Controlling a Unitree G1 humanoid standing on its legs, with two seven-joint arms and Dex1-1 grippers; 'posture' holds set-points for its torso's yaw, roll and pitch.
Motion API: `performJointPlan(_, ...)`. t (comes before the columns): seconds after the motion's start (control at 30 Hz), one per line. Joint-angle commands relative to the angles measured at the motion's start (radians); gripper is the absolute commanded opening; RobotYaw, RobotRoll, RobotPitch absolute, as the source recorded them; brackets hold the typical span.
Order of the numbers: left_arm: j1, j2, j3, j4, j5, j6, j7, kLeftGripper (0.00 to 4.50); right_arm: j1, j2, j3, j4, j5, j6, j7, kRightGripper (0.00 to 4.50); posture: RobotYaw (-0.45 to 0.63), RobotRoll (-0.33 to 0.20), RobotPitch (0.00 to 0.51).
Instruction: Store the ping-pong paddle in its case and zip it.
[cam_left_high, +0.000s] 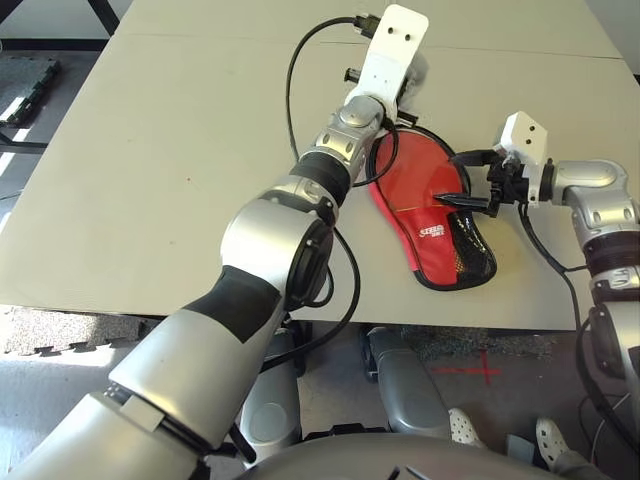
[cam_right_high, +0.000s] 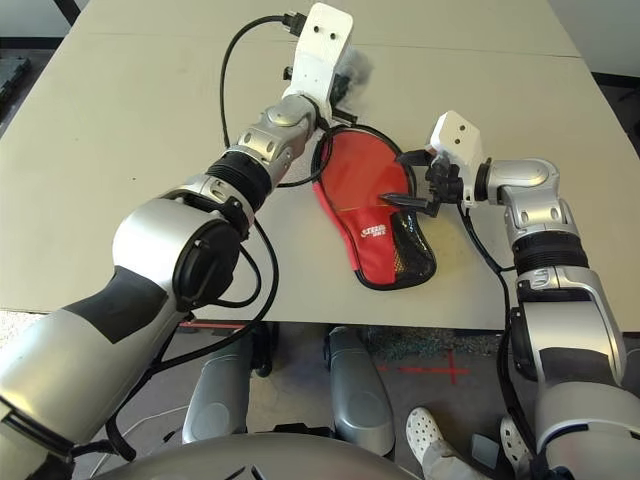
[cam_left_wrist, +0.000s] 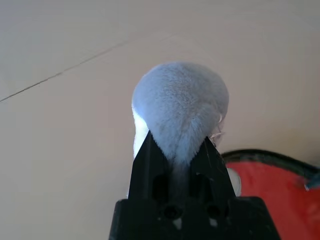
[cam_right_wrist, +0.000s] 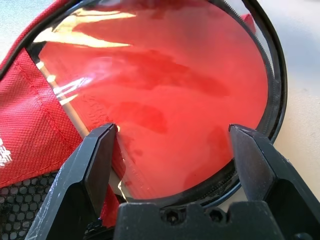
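The left gripper (cam_left_wrist: 176, 150) is pinching the fluffy white pompom (cam_left_wrist: 180, 107) of the zipper, its two black fingers closed tight on the base of the fluff, out past the far end of the case (cam_left_high: 430, 215). The right gripper (cam_right_wrist: 175, 145) is hanging at the case's right edge with its fingers spread wide, holding nothing; the round red face is sitting between them in the wrist view.

The case is lying flat on the pale table (cam_left_high: 150, 180), near the front edge and to the right of middle, round end far, narrow end with the black mesh pocket (cam_left_high: 468, 250) and white logo (cam_left_high: 432, 233) near. The ping-pong paddle (cam_right_wrist: 165, 90) is already lying inside it: the glossy red rubber is showing through the clear round part, ringed by the black zipper edge. The handle I can't make out, presumably tucked under the fabric at the narrow end.

So, as I read it, the storing is done and the zipping is the step in hand, with the puller gripped and the round end not yet closed. The next move looks to call for letting go of the pompom. The fluff is a soft hold, so it could slip.
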Motion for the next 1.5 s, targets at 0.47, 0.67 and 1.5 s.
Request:
performJointPlan(0.47, 0.038, -0.072, -0.135, -0.057, 0.023, -0.041, -0.22, 4.48, 0.031, 0.011, 0.087, 0.149, -0.094, 0.009, 0.002, 4.5, -0.21, 0.0, 0.308)
performJointPlan(0.67, -0.006, -0.007, -0.115, -0.07, 0.0, -0.038, -0.25, 4.48, 0.029, 0.007, 0.089, 0.165, -0.093, -0.002, 0.001, 4.5, -0.19, 0.0, 0.31)
performJointPlan(1.5, 0.335, 0.414, -0.238, -0.657, -0.088, 0.067, -0.83, 4.48, -0.017, 0.007, 0.092, 0.244, -0.1, -0.048, -0.007, 4.5, -0.12, 0.0, 0.294)
